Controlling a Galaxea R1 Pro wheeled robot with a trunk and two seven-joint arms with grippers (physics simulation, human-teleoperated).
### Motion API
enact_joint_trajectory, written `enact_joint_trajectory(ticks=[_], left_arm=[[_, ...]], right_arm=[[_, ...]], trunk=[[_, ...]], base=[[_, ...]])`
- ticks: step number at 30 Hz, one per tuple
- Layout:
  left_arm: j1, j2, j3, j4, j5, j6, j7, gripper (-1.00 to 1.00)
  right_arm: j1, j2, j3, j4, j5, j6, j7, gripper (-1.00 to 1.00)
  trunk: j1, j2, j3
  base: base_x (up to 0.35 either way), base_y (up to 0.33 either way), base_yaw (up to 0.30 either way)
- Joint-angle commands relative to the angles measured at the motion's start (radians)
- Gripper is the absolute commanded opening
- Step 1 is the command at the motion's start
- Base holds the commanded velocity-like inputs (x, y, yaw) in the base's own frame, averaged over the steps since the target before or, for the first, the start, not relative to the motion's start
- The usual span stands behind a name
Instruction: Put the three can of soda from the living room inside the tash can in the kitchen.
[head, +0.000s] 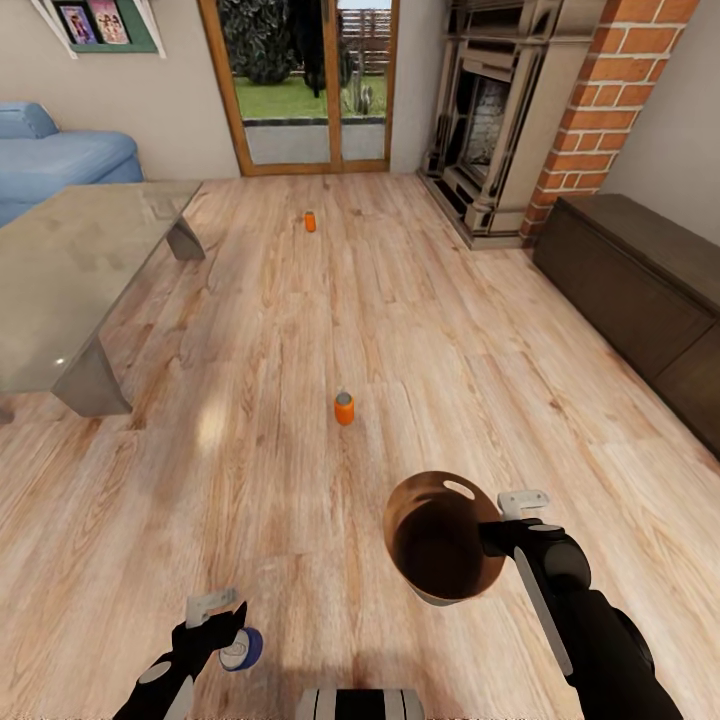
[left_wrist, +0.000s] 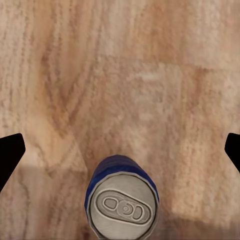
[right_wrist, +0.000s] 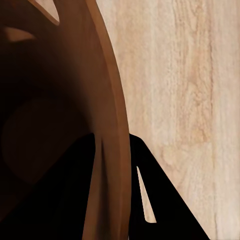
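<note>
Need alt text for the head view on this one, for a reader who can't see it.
The right tool grips the rim of the brown-lined trash can, held off the light wood living-room floor. Two orange soda cans stand ahead, one near, one far toward the glass doors. A blue can sits by the left tool.

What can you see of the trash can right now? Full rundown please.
The trash can is a round tapered bin, coppery-brown inside with a pale grey outer wall showing at its lower edge. An oval handle cut-out sits near the rim. It looks empty, mouth facing the head camera. The right gripper holds it above the wood floor, one finger inside and one outside the wall. The nearer orange can stands apart from it.
</note>
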Motion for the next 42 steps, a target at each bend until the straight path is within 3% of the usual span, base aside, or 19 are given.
enact_joint_trajectory(ticks=[1, 18, 24, 37, 42], left_arm=[[0.000, 0.000, 0.000, 0.000, 0.000, 0.000, 0.000, 1.00], [0.000, 0.000, 0.000, 0.001, 0.001, 0.000, 0.000, 1.00], [0.000, 0.000, 0.000, 0.003, 0.001, 0.000, 0.000, 1.00], [0.000, 0.000, 0.000, 0.003, 0.001, 0.000, 0.000, 1.00], [0.000, 0.000, 0.000, 0.003, 0.001, 0.000, 0.000, 1.00]], right_arm=[[0.000, 0.000, 0.000, 0.000, -0.011, -0.001, 0.003, -1.00], [0.000, 0.000, 0.001, 0.000, -0.011, -0.002, 0.003, -1.00], [0.000, 0.000, 0.001, 0.000, -0.011, -0.002, 0.003, -1.00], [0.000, 0.000, 0.002, 0.000, -0.011, -0.002, 0.003, -1.00], [0.000, 0.000, 0.002, 0.000, -0.011, -0.002, 0.003, -1.00]], trunk=[[0.000, 0.000, -0.002], [0.000, 0.000, -0.008], [0.023, -0.042, -0.026], [0.023, -0.042, -0.026], [0.038, -0.070, -0.039]], base=[[0.000, 0.000, 0.000], [0.000, 0.000, 0.000], [0.000, 0.000, 0.000], [0.000, 0.000, 0.000], [0.000, 0.000, 0.000]])
